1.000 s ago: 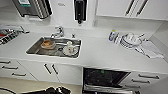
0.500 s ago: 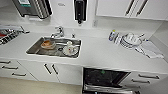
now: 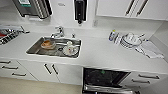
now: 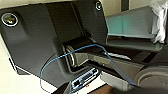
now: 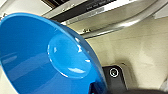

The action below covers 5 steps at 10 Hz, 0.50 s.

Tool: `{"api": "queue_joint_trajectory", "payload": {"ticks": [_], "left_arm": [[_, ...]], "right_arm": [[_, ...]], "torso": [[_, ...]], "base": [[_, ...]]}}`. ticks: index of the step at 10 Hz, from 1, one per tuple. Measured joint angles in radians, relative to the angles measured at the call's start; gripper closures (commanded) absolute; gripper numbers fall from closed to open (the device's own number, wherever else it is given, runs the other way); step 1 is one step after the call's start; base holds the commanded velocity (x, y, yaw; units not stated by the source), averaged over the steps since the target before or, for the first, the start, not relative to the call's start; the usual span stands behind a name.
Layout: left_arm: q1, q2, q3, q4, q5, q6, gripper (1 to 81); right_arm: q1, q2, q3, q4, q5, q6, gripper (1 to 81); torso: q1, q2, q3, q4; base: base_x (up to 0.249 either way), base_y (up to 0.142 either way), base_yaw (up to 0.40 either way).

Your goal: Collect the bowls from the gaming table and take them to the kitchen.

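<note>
Facing the kitchen counter (image 3: 100, 53) with its sink (image 3: 53, 47) at centre-left of my head view, I judged delivery was underway: my right claw seemingly gripped a blue bowl (image 5: 50, 57), needing setting down.

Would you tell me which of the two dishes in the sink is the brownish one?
The brownish dish lies nearest the faucet; the white one sits beside it.

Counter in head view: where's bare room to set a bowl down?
Bare counter between the sink and the stacked dishes; another patch left of the sink. Crowded: the sink basin, dishes, the cloth at right.
</note>
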Motion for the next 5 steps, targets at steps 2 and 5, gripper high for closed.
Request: {"api": "queue_joint_trajectory", "payload": {"ticks": [2, 5], "left_arm": [[0.054, 0.072, -0.119, 0.014, -0.060, 0.000, 1.0], [0.137, 0.182, -0.337, 0.042, -0.156, 0.003, 1.0]], "right_arm": [[0.123, -0.017, 0.031, 0.048, -0.060, 0.001, 81.1], [0.284, -0.017, 0.070, 0.118, -0.168, 0.001, 81.1]], "torso": [[0.000, 0.000, 0.000, 0.000], [0.000, 0.000, 0.000, 0.000]], "base": [[0.000, 0.000, 0.000], [0.000, 0.000, 0.000]]}}
